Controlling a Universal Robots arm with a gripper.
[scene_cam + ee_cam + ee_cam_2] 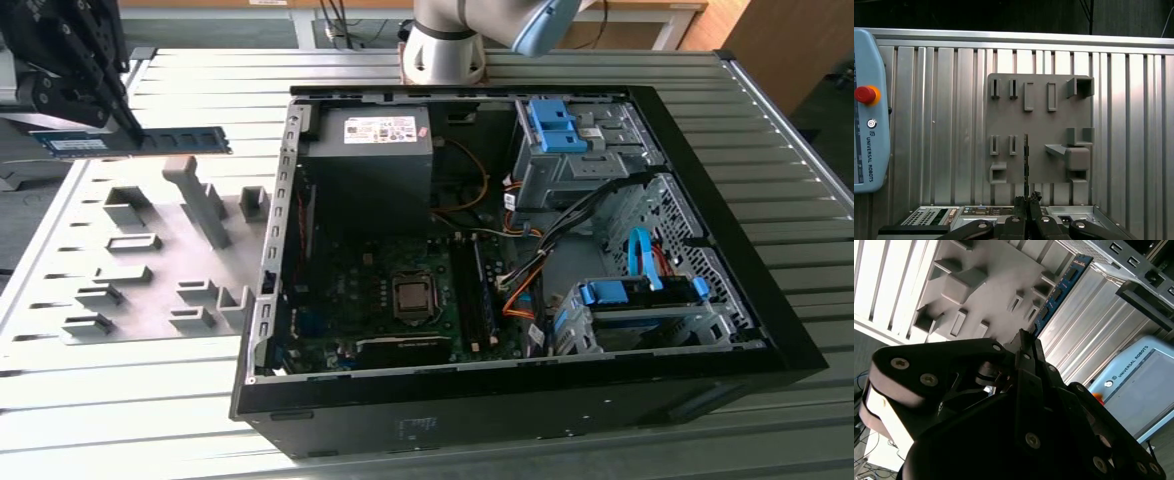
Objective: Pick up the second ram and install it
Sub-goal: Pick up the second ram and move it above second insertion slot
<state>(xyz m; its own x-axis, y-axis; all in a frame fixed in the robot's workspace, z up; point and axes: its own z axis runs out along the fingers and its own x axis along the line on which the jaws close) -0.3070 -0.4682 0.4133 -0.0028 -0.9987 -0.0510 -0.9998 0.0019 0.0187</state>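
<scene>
The second ram (187,139), a thin blue-green stick with dark chips, hangs level above the far end of the grey fixture plate (147,260) at the exterior view's left. My black gripper (130,128) is shut on it from above, near its middle. In the second wrist view the ram (1061,287) juts out past the fingertips (1026,340) over the plate. Seen edge-on in the first wrist view, the ram (1026,160) is a thin dark line rising from the gripper (1027,197). The open computer case (787,340) lies to the right, with the motherboard's long memory slots (470,290) near its middle.
The fixture plate carries several grey blocks and an upright post (200,205). Inside the case are a power supply (367,150), bright-blue drive-bay clips (554,125) and loose cables (534,260). The arm's base (447,45) stands behind the case. A teach pendant (869,125) lies on the ribbed table.
</scene>
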